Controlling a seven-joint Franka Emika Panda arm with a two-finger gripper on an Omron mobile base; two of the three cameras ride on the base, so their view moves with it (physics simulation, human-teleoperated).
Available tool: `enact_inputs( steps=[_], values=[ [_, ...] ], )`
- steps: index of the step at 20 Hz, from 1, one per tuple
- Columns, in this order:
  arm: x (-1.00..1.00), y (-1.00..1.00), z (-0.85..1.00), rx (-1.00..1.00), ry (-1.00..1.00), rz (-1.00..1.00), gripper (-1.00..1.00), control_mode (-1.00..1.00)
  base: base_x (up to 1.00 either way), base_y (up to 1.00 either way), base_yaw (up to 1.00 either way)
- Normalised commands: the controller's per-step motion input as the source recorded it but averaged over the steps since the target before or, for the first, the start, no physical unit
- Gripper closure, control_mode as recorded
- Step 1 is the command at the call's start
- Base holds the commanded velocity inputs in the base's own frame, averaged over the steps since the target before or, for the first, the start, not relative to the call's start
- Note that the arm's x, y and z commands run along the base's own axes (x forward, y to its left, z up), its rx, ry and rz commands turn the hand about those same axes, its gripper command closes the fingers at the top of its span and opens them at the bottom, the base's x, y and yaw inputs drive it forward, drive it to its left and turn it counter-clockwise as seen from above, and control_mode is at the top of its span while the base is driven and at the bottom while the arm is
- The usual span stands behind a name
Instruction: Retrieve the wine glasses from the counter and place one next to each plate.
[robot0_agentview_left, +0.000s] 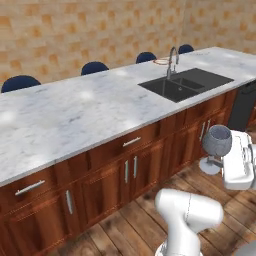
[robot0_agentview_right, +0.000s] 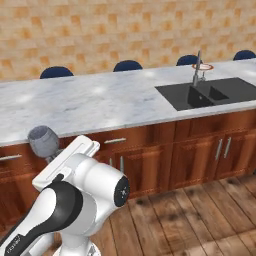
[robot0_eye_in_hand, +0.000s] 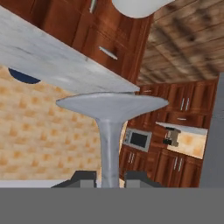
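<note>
My gripper (robot0_agentview_left: 220, 160) is shut on the thin stem of a smoky grey wine glass (robot0_agentview_left: 217, 140), which hangs in the air in front of the island's cabinets. In the right base view the same wine glass (robot0_agentview_right: 43, 139) sticks out to the left of the hand. In the hand view the stem (robot0_eye_in_hand: 109, 144) rises between my fingertips (robot0_eye_in_hand: 83, 178) to the round foot (robot0_eye_in_hand: 111, 105), with the gripper (robot0_eye_in_hand: 110, 179) at the bottom. A plate with a red-orange rim (robot0_agentview_left: 161, 61) (robot0_agentview_right: 205, 66) lies on the island behind the faucet. A strip of counter (robot0_eye_in_hand: 186, 128) shows far off.
The marble island (robot0_agentview_left: 75, 115) runs across in front of me, with a dark double sink (robot0_agentview_left: 186, 83), a faucet (robot0_agentview_left: 172, 61) and dark wood cabinets (robot0_agentview_left: 130, 170) below. Blue stools (robot0_agentview_left: 94, 67) stand along its far side. Wooden floor lies between me and the cabinets.
</note>
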Motion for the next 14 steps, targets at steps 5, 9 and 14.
enact_inputs(
  steps=[5, 9, 14],
  values=[
    [0.00, 0.00, 0.00, 0.00, 0.00, 0.00, 1.00, 1.00, -1.00, 1.00, -0.07],
    [0.00, 0.00, 0.00, 0.00, 0.00, 0.00, 1.00, 1.00, -0.90, 1.00, -0.07],
    [0.00, 0.00, 0.00, 0.00, 0.00, 0.00, 1.00, 1.00, -0.34, 1.00, -0.02]
  ],
)
